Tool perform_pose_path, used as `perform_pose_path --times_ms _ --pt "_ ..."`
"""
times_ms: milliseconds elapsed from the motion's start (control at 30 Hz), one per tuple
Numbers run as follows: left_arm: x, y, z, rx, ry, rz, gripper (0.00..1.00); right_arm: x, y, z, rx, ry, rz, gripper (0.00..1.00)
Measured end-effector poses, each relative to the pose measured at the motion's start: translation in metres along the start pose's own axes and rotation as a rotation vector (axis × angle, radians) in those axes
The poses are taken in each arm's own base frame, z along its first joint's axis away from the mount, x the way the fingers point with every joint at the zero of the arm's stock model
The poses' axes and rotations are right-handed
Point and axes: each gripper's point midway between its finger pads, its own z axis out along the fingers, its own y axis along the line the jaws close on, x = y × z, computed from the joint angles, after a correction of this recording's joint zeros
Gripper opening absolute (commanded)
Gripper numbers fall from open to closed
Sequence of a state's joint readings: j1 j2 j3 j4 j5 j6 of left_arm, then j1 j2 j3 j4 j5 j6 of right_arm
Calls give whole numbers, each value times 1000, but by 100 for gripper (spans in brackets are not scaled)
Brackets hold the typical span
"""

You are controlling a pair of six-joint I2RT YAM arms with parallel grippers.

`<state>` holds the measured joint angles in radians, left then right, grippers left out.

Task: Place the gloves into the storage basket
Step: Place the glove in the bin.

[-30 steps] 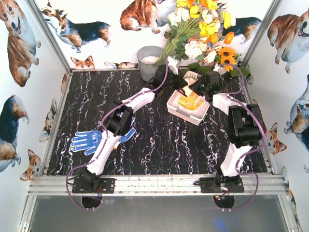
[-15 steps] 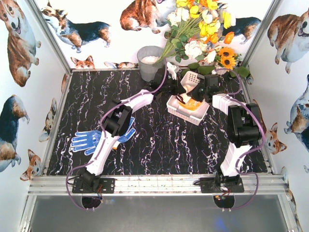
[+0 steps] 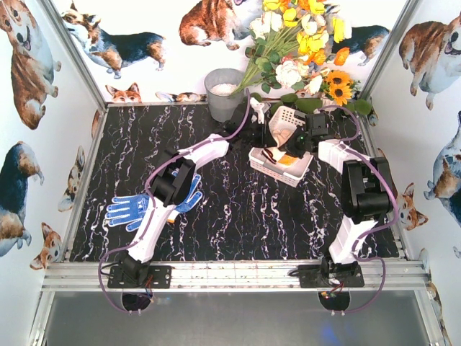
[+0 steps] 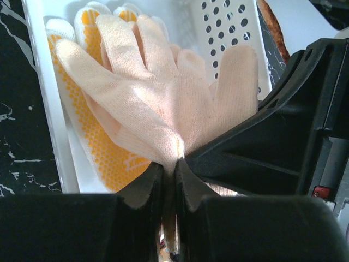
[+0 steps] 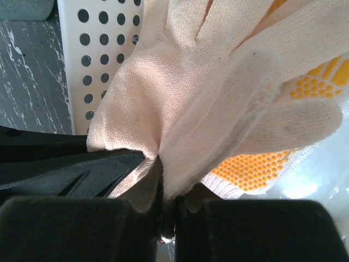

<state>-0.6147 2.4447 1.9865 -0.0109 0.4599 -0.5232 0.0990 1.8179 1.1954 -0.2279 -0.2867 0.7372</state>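
Left wrist view: left gripper (image 4: 177, 161) pinched tight on cream glove (image 4: 163, 93) over storage basket (image 4: 53, 125); right gripper (image 5: 162, 165) likewise clamps cream glove.

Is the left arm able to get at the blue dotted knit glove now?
Probably not yet: the left gripper is shut on a cream knit glove above the white perforated plastic basket. After release, likely yes; the blue glove lies close beside that arm.
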Motion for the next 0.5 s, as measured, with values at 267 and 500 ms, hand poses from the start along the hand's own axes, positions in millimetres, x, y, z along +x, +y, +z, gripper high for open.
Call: perform_pose_path --times_ms 267,500 --pt "19 0 0 -17 49 -33 21 15 -12 -5 50 59 -10 0" --pt "14 -7 -9 -21 42 -32 36 26 -19 -11 91 113 -30 0"
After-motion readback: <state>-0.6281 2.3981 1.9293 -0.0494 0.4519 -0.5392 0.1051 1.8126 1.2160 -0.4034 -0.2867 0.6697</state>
